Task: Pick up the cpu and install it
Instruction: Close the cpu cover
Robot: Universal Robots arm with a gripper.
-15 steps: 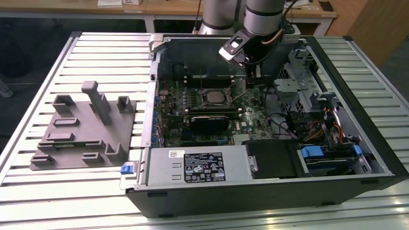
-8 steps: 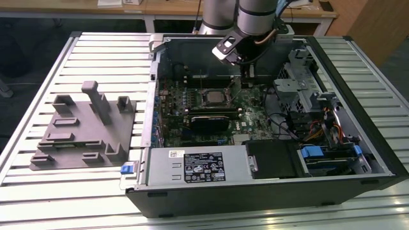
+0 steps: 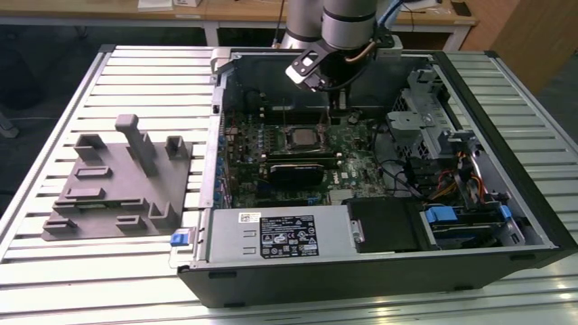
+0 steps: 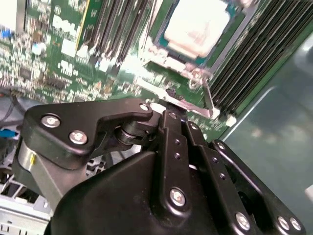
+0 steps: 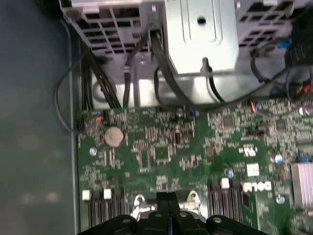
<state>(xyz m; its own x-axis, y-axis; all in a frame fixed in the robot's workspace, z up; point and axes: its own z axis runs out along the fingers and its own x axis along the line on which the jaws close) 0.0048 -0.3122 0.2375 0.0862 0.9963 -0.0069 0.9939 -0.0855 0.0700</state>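
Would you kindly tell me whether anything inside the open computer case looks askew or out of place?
Nothing stands out. The cpu lies flat and square on the motherboard, and the gripper hangs just above the board near it.

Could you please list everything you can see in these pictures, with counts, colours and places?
table: one, silvery slatted metal, under everything.
computer case: one, black, open, on the table.
fixture plate: one, grey, on the table, exterior view's left of the case.
motherboard: one, green, inside the case.
cpu: one, silvery-white, on the motherboard.
power supply: one, silver, black label, inside the case.
coin cell: one, silvery, on the motherboard.
gripper: one, black, shut, over the motherboard near the cpu.
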